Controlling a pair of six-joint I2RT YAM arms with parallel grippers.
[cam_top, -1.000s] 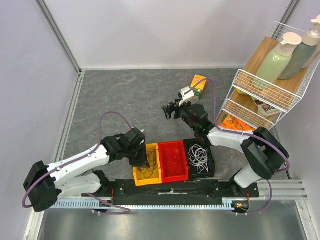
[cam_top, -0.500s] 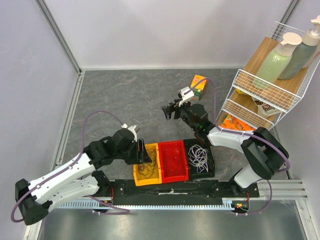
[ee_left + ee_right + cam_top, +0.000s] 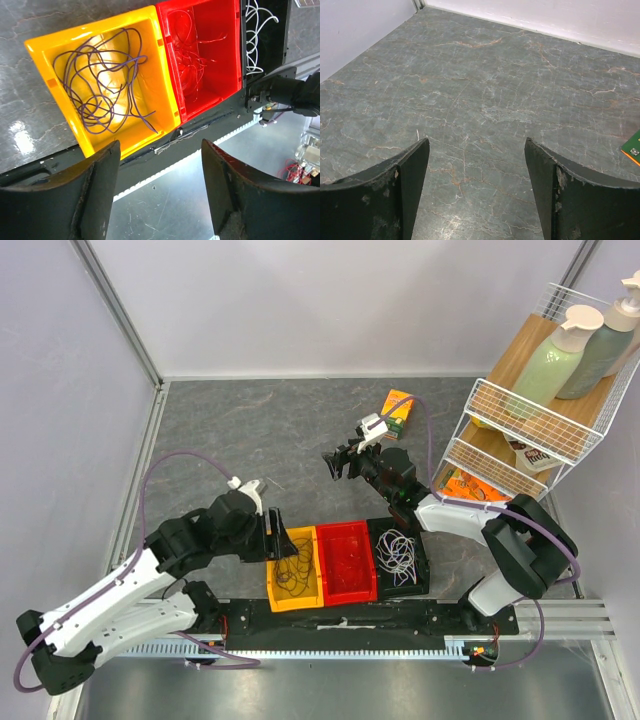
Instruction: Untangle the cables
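Note:
Three bins stand in a row at the near edge. The yellow bin [image 3: 271, 582] [image 3: 45, 65] holds a loose purple cable [image 3: 297, 566] [image 3: 107, 80]. A thin red cable [image 3: 192, 60] lies in the red bin [image 3: 345, 531]. In the black bin [image 3: 422, 565] sits a coiled white cable [image 3: 398, 552] [image 3: 257, 30]. My left gripper [image 3: 273, 532] [image 3: 160, 142] is open and empty, raised beside the yellow bin's left edge. My right gripper [image 3: 338, 462] [image 3: 476, 141] is open and empty over bare grey table, beyond the bins.
A wire rack [image 3: 540, 410] with two bottles stands at the far right. An orange box [image 3: 400, 410] lies on the table near it, its corner [image 3: 632, 147] showing in the right wrist view. A metal rail [image 3: 340, 645] runs in front of the bins.
My left gripper has opened and pulled up and to the left out of the yellow bin, leaving the purple cable inside. The right arm has not moved.

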